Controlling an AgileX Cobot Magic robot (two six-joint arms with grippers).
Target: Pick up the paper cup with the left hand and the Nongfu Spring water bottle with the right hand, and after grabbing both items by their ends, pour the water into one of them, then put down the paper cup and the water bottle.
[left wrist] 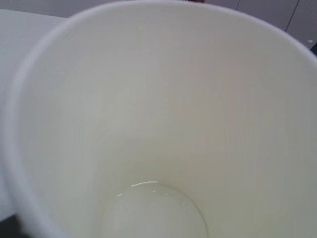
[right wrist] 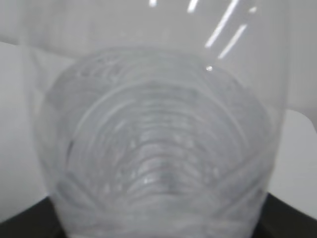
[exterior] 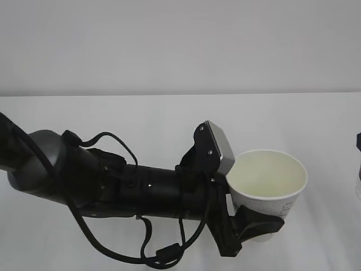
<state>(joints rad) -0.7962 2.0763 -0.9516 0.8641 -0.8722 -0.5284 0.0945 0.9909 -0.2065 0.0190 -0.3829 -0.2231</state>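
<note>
Exterior view: bulky black left hand [exterior: 248, 223] clamps the small white paper cup [exterior: 268, 183] low on its wall, mouth up and leaning, likely ready for pouring; cup at 3 o'clock of the arm. White table [exterior: 141, 113], pale wall [exterior: 180, 39].

Left wrist view: cream cup interior, thin water film [left wrist: 153, 213] at 6 o'clock.

Right wrist view: clear ribbed Nongfu Spring water bottle [right wrist: 153, 148] fills frame; right hand's jaw tips show at the bottom corners, grip unclear.

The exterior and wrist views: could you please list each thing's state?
White paper cup: upright, held, a little water at its bottom.
Clear ribbed plastic bottle: close before the right wrist camera, apparently held.
Bulky black left gripper: shut on the cup's base.
</note>
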